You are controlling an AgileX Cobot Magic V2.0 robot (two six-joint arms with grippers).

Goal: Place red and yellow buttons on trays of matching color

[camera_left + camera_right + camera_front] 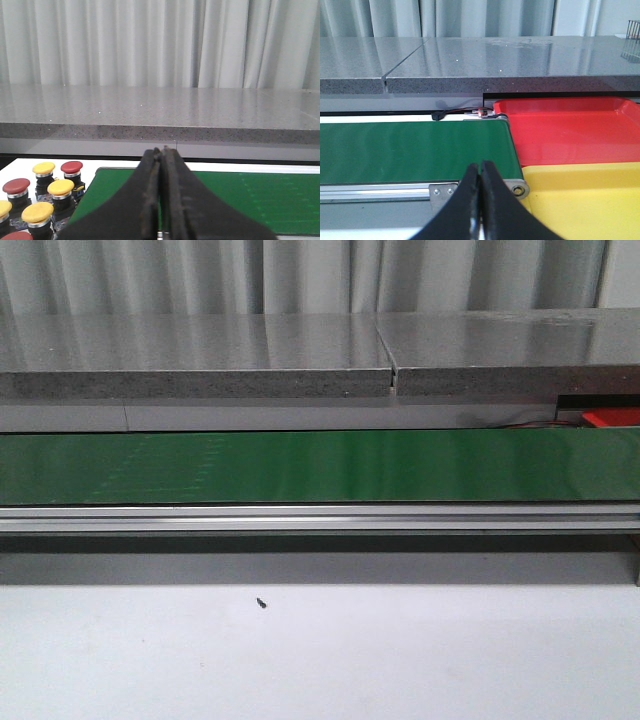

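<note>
hands: left hand closed empty, right hand closed empty | green belt bare | buttons beside belt

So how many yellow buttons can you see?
4, clustered left of the green belt: yellow buttons at and. More may sit out of frame.

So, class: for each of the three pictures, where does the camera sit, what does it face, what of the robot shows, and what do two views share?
Front view: looks forward over the table at the green belt; no arm shows.
Left wrist view: behind the shut left gripper, facing over the green belt, the buttons at its lower left.
Right wrist view: behind the shut right gripper, facing the red tray and yellow tray.
All views share the belt.
</note>
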